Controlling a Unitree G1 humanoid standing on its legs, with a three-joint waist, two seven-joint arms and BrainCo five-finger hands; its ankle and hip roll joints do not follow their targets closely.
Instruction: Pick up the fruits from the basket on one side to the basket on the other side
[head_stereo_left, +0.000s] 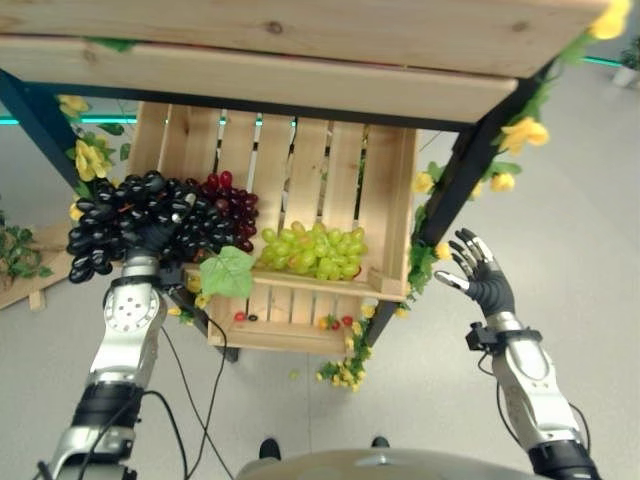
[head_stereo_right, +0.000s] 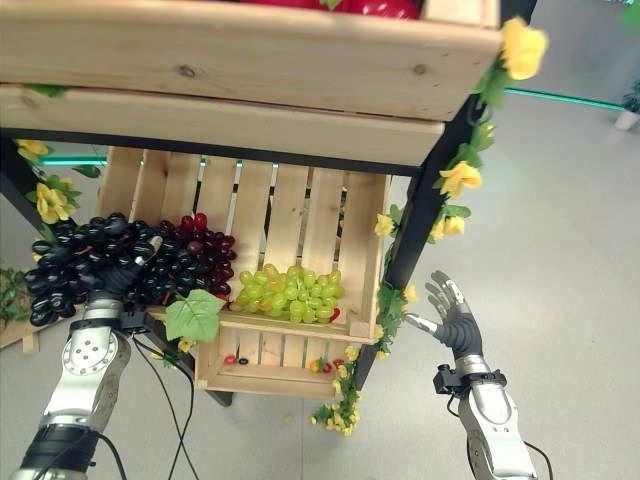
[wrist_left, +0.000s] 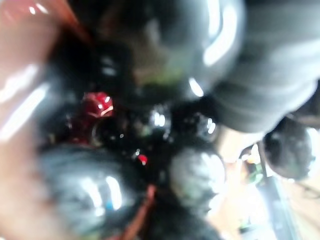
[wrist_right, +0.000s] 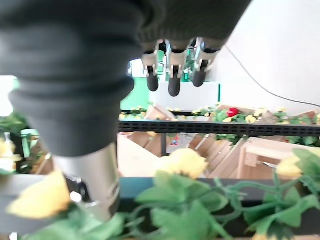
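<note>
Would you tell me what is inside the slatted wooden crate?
The slatted wooden crate holds green grapes, dark red grapes and black grapes. The left hand is buried in the black bunch, hiding its fingers.

A large bunch of black grapes (head_stereo_left: 130, 225) sat at the 9 o'clock side of the slatted wooden crate (head_stereo_left: 390, 200), spilling over its edge. A smaller cluster of dark red grapes (head_stereo_left: 228, 200) lay just beside it toward 3 o'clock, touching it. A bunch of green grapes (head_stereo_left: 312, 250) rested against the crate's front lip near the middle, apart from the red cluster. The crate was tilted forward.
</note>
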